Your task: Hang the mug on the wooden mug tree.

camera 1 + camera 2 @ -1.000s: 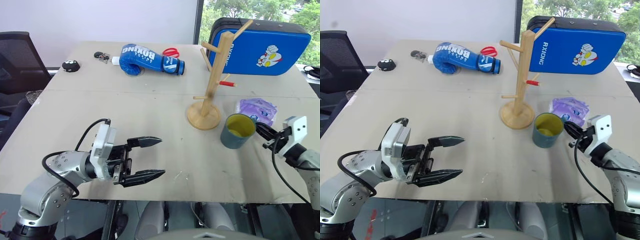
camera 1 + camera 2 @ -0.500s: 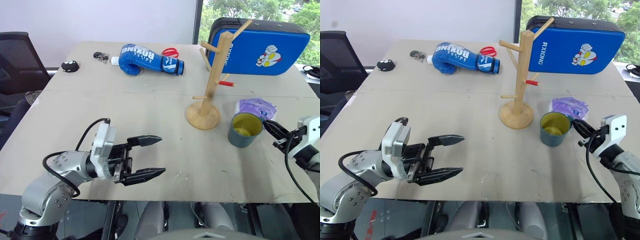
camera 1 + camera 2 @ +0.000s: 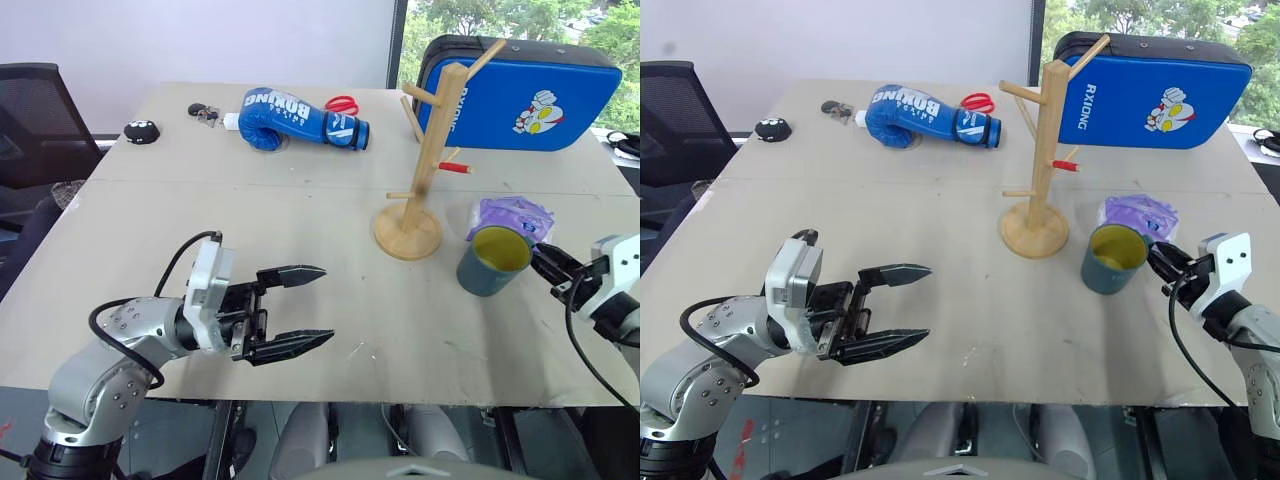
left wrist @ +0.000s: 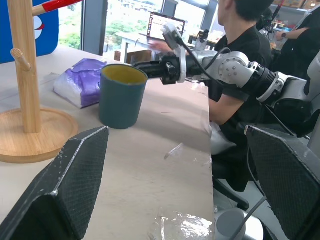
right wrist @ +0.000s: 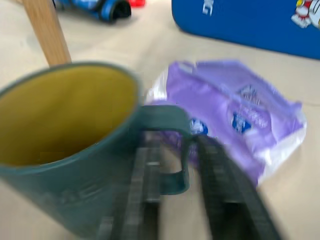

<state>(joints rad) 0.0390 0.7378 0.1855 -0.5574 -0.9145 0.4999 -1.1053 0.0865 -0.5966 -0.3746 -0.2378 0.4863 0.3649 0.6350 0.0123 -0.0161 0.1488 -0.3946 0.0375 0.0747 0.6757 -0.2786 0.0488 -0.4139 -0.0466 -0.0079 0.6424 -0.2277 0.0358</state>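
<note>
The teal-blue mug, yellow inside, stands on the table just right of the wooden mug tree, close to its round base. My right gripper reaches in from the right at the mug's handle. In the right wrist view its fingers stand apart on either side of the handle, open. My left gripper hovers open over the near left of the table, pointing right, nothing between its fingers. The mug also appears in the left wrist view.
A purple packet lies right behind the mug. A blue pad, a blue boxing glove, red scissors and small black items lie along the far side. A person sits beyond the table's right end.
The mug slid a little to the right with my right gripper on its handle, then the right fingers parted. My left arm kept still.
</note>
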